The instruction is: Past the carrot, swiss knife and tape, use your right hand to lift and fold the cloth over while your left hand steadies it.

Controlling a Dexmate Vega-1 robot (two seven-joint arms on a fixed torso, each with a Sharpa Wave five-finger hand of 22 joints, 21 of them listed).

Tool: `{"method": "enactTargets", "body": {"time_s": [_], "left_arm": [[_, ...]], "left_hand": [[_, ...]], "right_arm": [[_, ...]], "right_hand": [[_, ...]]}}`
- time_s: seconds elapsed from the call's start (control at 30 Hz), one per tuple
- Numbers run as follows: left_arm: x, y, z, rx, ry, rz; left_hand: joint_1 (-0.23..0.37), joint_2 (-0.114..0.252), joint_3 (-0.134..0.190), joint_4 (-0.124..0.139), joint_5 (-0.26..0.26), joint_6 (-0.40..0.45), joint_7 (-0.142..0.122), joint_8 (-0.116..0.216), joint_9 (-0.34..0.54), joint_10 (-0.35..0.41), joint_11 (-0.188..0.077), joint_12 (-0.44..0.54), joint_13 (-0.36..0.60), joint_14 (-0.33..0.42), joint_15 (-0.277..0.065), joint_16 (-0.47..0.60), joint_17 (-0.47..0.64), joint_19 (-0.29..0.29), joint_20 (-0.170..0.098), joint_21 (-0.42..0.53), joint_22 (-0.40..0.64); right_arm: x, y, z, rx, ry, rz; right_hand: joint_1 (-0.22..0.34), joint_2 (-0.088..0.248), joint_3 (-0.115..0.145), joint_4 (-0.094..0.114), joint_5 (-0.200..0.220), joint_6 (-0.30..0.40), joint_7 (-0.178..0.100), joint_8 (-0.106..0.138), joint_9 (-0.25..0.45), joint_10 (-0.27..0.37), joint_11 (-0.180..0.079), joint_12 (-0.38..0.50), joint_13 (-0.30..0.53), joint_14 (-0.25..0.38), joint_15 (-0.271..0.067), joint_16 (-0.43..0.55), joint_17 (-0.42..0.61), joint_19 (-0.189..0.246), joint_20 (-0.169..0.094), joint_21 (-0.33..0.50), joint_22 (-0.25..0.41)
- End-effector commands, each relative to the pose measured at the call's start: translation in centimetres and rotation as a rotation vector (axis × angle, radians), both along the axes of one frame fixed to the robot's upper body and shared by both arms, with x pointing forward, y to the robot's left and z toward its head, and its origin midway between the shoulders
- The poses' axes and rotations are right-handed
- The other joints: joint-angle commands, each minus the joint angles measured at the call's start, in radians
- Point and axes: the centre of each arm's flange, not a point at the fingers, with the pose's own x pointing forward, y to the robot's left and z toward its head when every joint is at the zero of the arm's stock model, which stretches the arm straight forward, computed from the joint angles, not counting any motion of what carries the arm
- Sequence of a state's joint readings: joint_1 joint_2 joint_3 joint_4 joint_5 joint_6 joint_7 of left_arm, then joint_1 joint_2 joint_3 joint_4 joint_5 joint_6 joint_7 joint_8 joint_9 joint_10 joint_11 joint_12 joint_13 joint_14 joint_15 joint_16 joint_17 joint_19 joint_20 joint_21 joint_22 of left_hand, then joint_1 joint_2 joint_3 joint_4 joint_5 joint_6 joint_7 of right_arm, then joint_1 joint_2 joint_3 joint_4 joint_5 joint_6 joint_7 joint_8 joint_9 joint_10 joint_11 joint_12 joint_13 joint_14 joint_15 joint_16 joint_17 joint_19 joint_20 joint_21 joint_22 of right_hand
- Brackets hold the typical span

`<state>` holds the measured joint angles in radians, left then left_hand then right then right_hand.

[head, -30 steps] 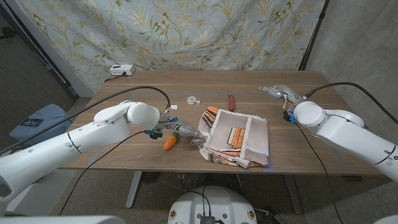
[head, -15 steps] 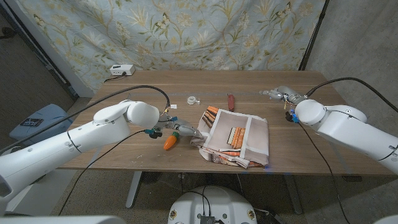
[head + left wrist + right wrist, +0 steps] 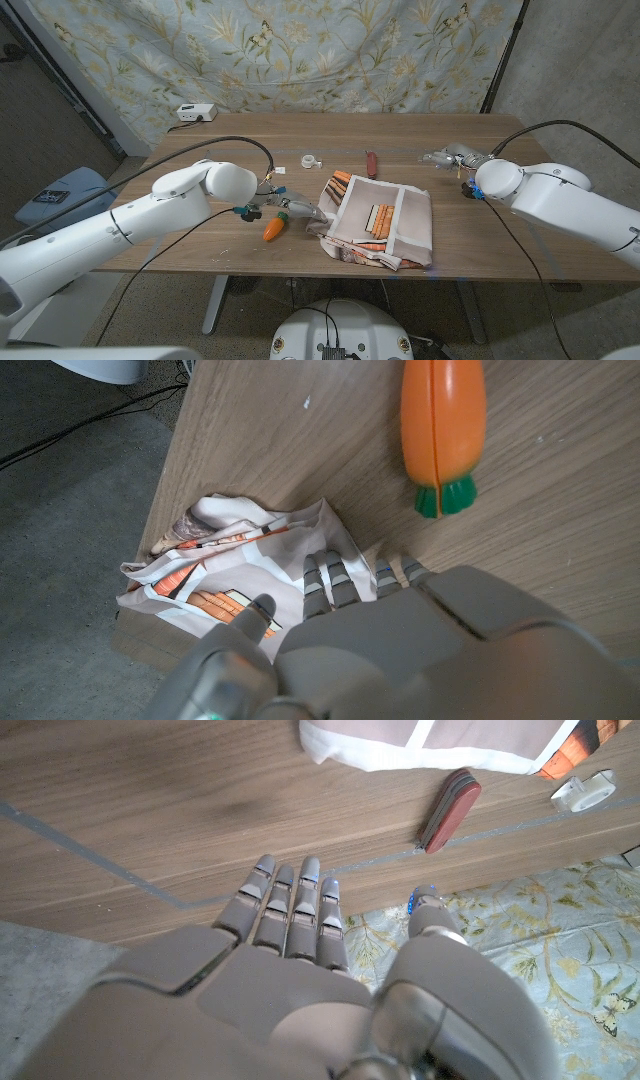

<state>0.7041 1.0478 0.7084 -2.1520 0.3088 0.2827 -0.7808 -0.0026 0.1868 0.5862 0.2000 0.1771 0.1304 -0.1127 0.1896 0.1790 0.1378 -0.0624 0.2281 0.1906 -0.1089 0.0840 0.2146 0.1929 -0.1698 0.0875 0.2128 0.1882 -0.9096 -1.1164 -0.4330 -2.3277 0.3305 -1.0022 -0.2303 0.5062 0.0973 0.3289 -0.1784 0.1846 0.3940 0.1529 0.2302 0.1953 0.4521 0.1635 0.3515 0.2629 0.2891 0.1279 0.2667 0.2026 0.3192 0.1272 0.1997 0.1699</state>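
- Since the earlier frames our right hand (image 3: pixel 447 156) has drifted a little nearer along the table's right side, while the cloth (image 3: pixel 380 222) and our left hand (image 3: pixel 288 209) have kept their places.
- Nearest to us, the cloth lies rumpled and partly folded at the near edge of the wooden table (image 3: pixel 220 140), its orange-patterned side showing.
- Just left of the cloth, our left hand rests with its fingertips (image 3: pixel 335 575) on the cloth's left edge; whether they pinch it we cannot tell.
- The carrot (image 3: pixel 274 228) lies just left of the cloth, beside our left hand and apart from the fabric.
- Beyond the cloth, the swiss knife (image 3: pixel 371 163) lies close to its far edge, and the tape (image 3: pixel 311 160) sits further left of the knife.
- Just beyond the cloth's far right corner, our right hand hovers with fingers (image 3: pixel 290 910) straight and together, thumb apart, holding nothing.
- Far beyond the cloth, a white power box (image 3: pixel 195 113) sits at the table's far left corner.
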Motion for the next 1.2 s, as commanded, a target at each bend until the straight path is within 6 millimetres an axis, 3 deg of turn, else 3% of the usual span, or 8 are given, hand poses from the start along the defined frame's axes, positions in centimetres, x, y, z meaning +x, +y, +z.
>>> {"method": "enactTargets", "body": {"time_s": [0.03,0.77,1.2], "left_arm": [[0.0,-0.1,0.1,0.000,0.001,0.004],[0.2,-0.1,0.0,-0.001,0.006,0.011],[0.4,0.0,0.1,-0.002,0.004,0.014]], "left_hand": [[-0.009,0.000,0.004,0.001,-0.001,0.011,-0.001,0.000,0.005,0.007,0.001,-0.003,0.000,0.004,-0.002,-0.002,0.003,-0.106,0.000,0.004,0.002],[-0.008,0.000,0.004,0.001,-0.001,0.016,-0.001,0.001,0.005,0.008,0.000,-0.005,0.001,0.006,-0.002,-0.003,0.003,-0.105,-0.001,0.004,0.001],[-0.008,0.000,0.004,0.001,-0.001,0.016,-0.002,0.001,0.005,0.008,0.000,-0.007,0.001,0.007,-0.003,-0.004,0.003,-0.106,0.000,0.004,0.001]], "right_arm": [[0.2,0.1,-0.4,-0.042,0.066,-0.005],[1.3,0.0,-1.8,-0.074,0.160,-0.012],[2.3,-0.2,-2.5,-0.072,0.206,-0.018]], "right_hand": [[0.030,-0.005,0.011,-0.005,0.006,0.015,0.019,0.000,0.005,0.018,0.002,0.013,0.007,0.018,-0.001,-0.002,0.003,0.002,0.011,-0.001,0.001],[0.082,-0.035,0.013,0.000,0.007,0.027,0.024,-0.003,0.011,0.015,0.007,0.029,0.022,0.032,0.006,-0.010,0.006,0.006,0.025,-0.004,0.001],[0.099,-0.043,0.010,0.008,0.009,0.044,0.016,-0.002,0.013,0.025,-0.007,0.043,0.030,0.043,-0.003,-0.012,0.009,-0.001,0.020,-0.007,0.002]]}}
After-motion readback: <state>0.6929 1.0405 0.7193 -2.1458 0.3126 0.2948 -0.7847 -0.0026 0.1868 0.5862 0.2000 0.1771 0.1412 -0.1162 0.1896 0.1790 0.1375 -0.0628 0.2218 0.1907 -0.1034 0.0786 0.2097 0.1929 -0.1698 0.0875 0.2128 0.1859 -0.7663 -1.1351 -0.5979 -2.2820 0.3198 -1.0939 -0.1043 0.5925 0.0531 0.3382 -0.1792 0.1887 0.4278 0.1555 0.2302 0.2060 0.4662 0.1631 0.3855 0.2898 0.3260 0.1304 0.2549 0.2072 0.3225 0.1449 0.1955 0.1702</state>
